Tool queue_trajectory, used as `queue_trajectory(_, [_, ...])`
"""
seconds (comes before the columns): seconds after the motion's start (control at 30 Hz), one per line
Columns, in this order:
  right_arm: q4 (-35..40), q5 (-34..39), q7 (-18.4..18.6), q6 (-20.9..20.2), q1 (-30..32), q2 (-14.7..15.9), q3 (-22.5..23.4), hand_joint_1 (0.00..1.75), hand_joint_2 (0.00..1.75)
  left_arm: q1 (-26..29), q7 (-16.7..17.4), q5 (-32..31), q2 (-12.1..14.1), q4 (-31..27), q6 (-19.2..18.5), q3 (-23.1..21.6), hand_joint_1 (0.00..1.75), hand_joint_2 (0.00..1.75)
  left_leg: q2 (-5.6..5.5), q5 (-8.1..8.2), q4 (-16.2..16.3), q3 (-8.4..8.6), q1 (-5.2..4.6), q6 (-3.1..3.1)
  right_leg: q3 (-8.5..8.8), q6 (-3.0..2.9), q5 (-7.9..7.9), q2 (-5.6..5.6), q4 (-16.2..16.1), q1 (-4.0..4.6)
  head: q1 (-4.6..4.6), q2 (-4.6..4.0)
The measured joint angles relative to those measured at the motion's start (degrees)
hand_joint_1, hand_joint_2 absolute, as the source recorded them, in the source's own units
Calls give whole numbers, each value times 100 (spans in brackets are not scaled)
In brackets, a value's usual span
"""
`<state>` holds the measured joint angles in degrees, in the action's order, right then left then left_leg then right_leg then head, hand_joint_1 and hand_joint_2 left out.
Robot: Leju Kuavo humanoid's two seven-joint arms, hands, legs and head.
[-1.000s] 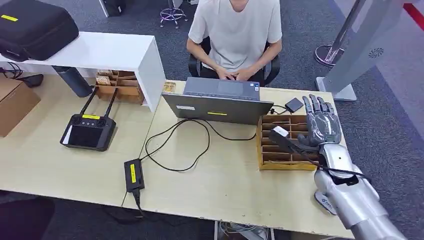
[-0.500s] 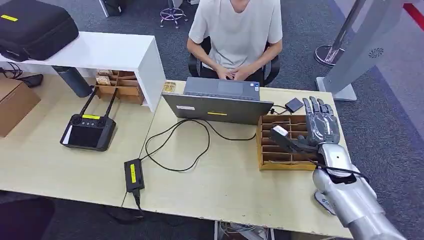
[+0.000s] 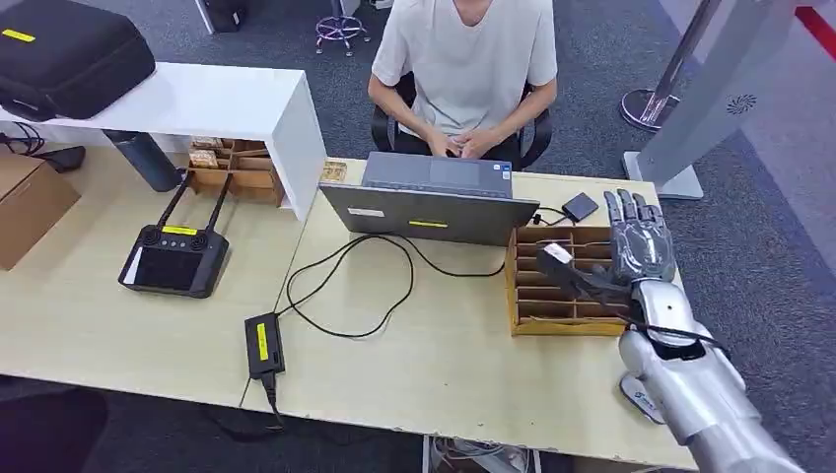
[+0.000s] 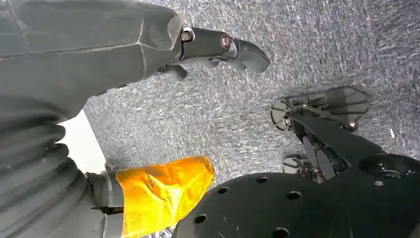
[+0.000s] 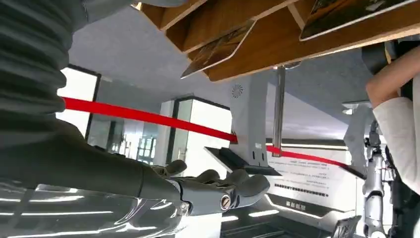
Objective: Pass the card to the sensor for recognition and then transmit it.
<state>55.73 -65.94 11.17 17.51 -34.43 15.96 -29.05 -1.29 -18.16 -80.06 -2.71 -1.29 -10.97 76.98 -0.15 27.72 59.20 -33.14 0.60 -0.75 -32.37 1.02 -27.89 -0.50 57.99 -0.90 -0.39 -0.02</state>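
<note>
Even, bright overhead light, soft shadows on desk [image 3: 118,305]. Head view sharp. Right wrist view: backlit windows [image 5: 208,124] blown out.

tan wooden tray [image 3: 523,296], grey carpet [image 3: 749,256]

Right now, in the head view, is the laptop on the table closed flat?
No. The laptop stands open on the table, its lid raised with the back facing the camera, and a person sits behind it.

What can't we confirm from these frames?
- Card in the right hand: head view shows a dark wrist camera with a white tip over the wooden slot tray; too small.
- Sensor: unidentifiable.
- Left hand hangs over carpet; its palm faces away.
</note>
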Motion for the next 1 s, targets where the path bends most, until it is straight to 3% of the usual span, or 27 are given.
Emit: queue_trajectory(1.0, [-435,-20,90,4,-318,-11,157,0,175,-3,11,-68,0,0,-2,0,0,175,0,0,0,0,0,0,0,0,0,0,0,0,0,0])
